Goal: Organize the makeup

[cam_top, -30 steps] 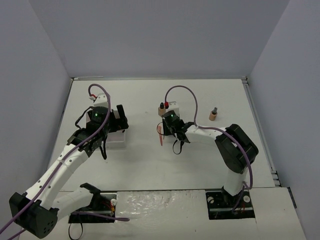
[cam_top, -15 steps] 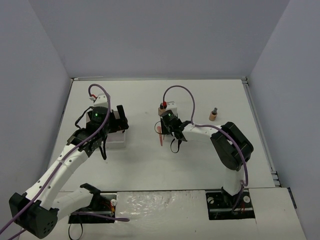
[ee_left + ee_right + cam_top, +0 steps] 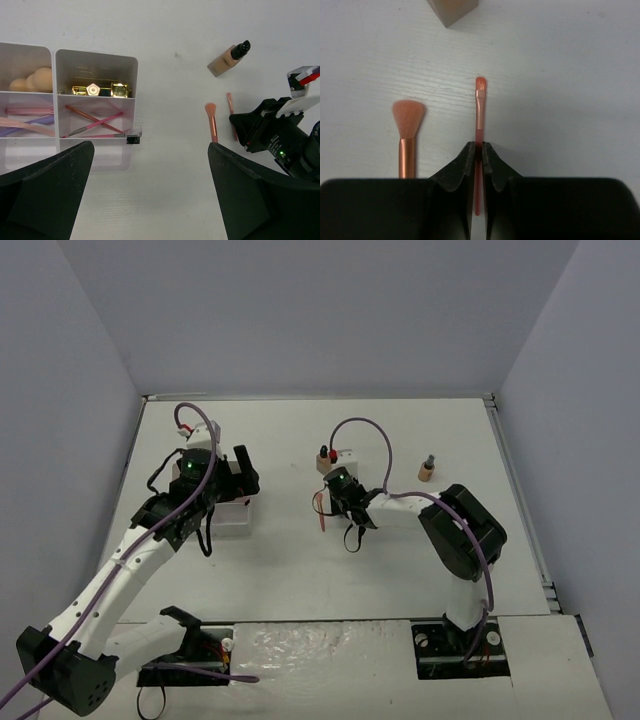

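**Right claw pinches the thin brush by its handle**

At the left, the white plastic box holds round, soft peach sponges, gold-ended lipsticks and crossed pink sticks, each kind in its own compartment. The left claw hangs over the box's right edge with its jaws spread wide, holding nothing.

Right of the box, two brushes lie parallel and a little apart on the white table. The fat brush has a coppery metal handle and a fluffy peach head. The thin brush has a slim, glossy pink handle, a small ferrule and a narrow orange tip. The right claw is closed on that handle just behind the ferrule, one pad on each side. I cannot tell whether the brush is off the table.

It is probably light and stiff, but smooth and narrow enough to swivel or slip. The handle is the place to hold it, since the bristles would bend.

Beyond the brush tips sits a tan, square-sided bottle with a dark cap. A far bottle stands well to the right. Both look hard and heavier, and are best taken by the body.
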